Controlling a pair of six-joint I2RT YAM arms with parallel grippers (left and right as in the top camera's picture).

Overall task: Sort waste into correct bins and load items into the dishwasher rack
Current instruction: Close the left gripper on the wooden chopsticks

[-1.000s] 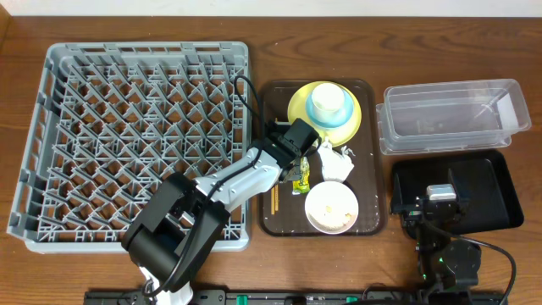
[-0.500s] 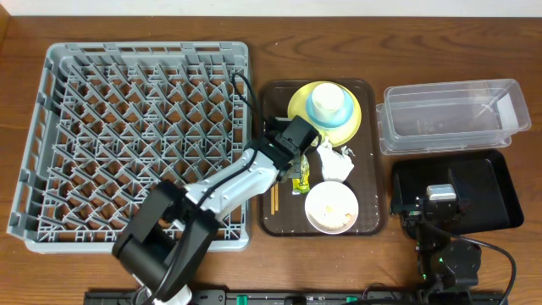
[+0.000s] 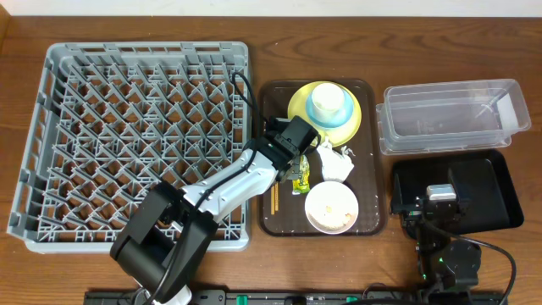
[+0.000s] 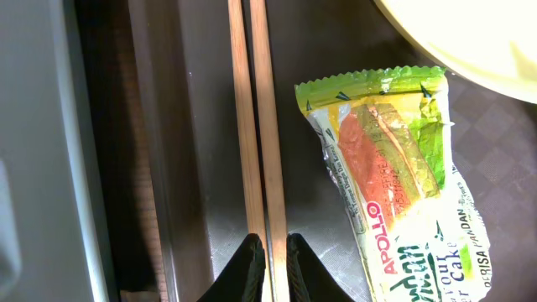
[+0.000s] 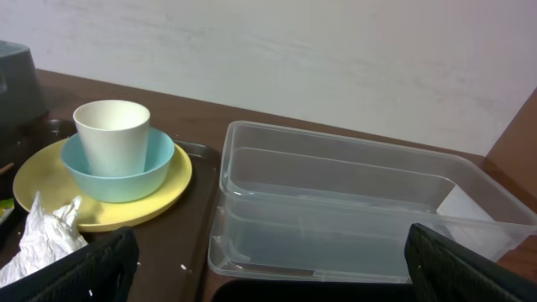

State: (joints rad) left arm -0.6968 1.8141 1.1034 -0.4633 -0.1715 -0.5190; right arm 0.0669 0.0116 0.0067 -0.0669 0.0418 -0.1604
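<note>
Two thin wooden chopsticks [image 4: 258, 126] lie side by side on the brown tray, left of the green-and-orange wrapper [image 4: 390, 168]. My left gripper [image 4: 274, 252] is shut on the right-hand chopstick, and its left finger overlaps the other one. From overhead the left gripper [image 3: 275, 180] sits by the tray's left edge, with the chopsticks' ends [image 3: 274, 200] showing below it. The yellow plate [image 3: 351, 125] holds the light blue bowl [image 5: 159, 164] and white cup [image 3: 328, 97]. My right gripper [image 5: 268, 268] stands open and empty, facing the clear tub [image 5: 352, 210].
The grey rack [image 3: 144, 49] fills the left side. On the brown tray [image 3: 369, 219] also lie a crumpled tissue [image 3: 334, 163] and a white bowl [image 3: 331, 207] with scraps. The black tray [image 3: 500, 199] lies under the right gripper [image 3: 440, 199], in front of the tub [image 3: 453, 114].
The left arm's lower links have swung slightly left while its gripper stays over the chopsticks. The right arm has not moved.
</note>
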